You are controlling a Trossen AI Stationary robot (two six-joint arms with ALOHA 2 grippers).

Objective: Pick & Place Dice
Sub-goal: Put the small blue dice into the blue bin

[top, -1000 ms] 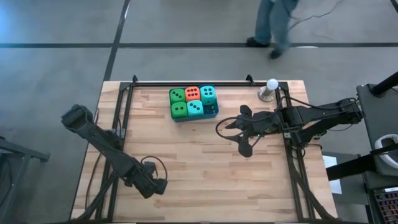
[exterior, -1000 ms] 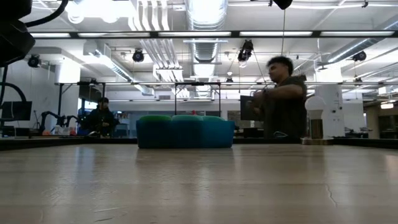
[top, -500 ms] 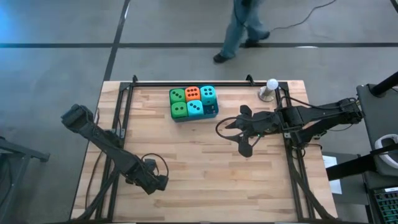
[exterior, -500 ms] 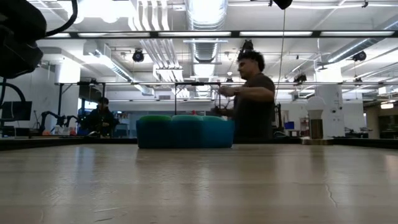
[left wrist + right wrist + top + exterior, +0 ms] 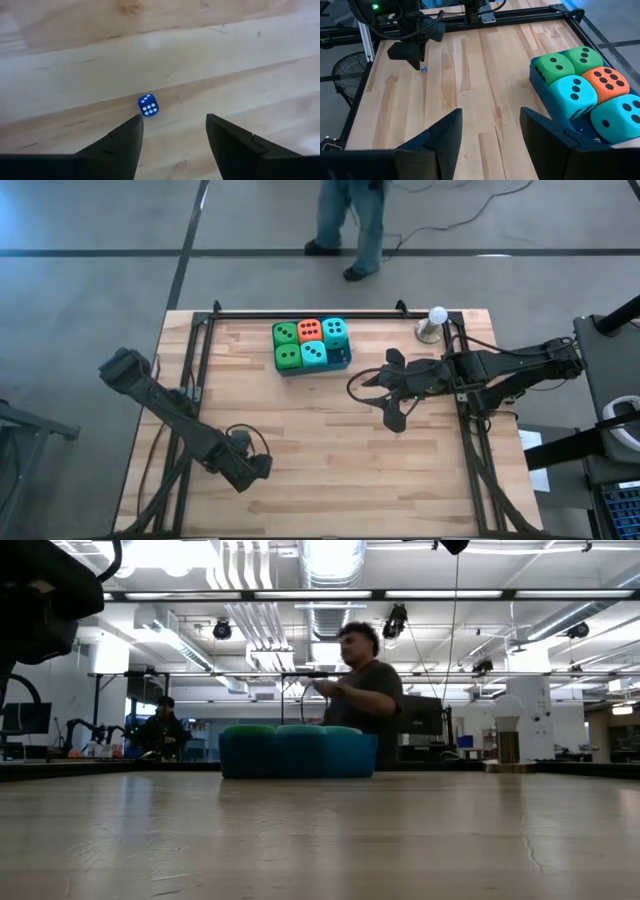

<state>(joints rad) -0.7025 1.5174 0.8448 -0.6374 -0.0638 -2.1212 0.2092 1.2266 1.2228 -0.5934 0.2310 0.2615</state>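
Five soft dice, two green [image 5: 286, 345], two teal [image 5: 324, 342] and one orange-red [image 5: 309, 330], sit packed in a blue tray [image 5: 342, 358] near the table's far edge; the right wrist view shows the dice [image 5: 580, 92] too. A tiny blue die with white pips [image 5: 148, 105] lies on the wood just beyond my left gripper [image 5: 172, 125], which is open and hovers near the table's near-left part [image 5: 255, 470]. The small die [image 5: 423, 69] shows under that arm in the right wrist view. My right gripper [image 5: 386, 390] is open, right of the tray, touching nothing.
A white ball on a metal stand [image 5: 436, 323] stands at the far right corner. A black rail [image 5: 310, 313] runs along the far edge. A person [image 5: 360, 690] walks behind the table. Bare wood [image 5: 330, 450] lies between the two grippers.
My left gripper has shifted a little toward the table's far edge, and its arm fills more of the low view's upper left. The person behind the table has walked leftward across the picture. The dice and my right arm have kept still.
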